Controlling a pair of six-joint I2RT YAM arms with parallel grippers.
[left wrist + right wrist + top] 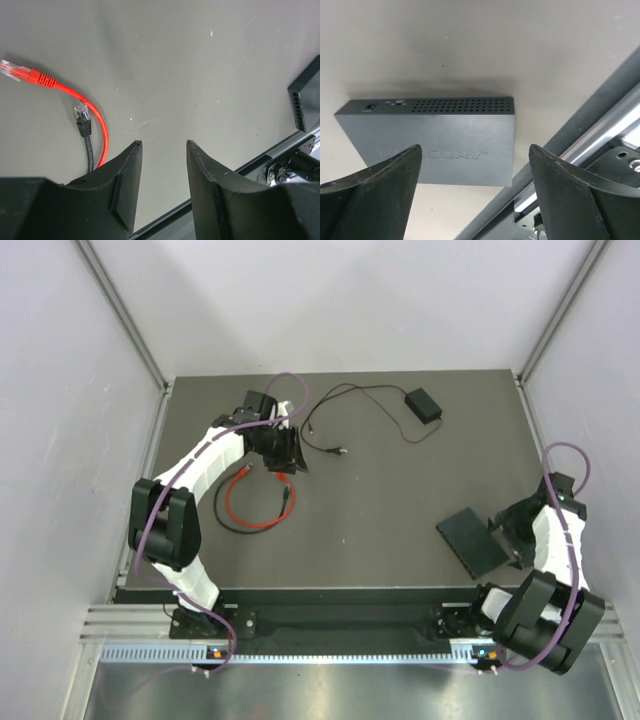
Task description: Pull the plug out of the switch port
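Observation:
The switch [436,141] is a flat matte black box lying near the table's front right corner [473,539]. A small socket, the switch port [369,106], shows in its far edge with nothing plugged into it. My right gripper [475,150] hovers open over the box's near end, its fingers spread wider than the gap they frame and holding nothing. It sits just right of the box in the top view [504,531]. My left gripper [164,145] is open and empty beside a red cable [75,95], whose clear plug [11,69] lies loose on the table.
A black cable's plug [82,117] rests beside the red one. A small black power brick [422,403] with thin cords lies at the back. The table's front edge and metal rail [590,150] run close to the switch. The switch's row of ports [299,107] faces left.

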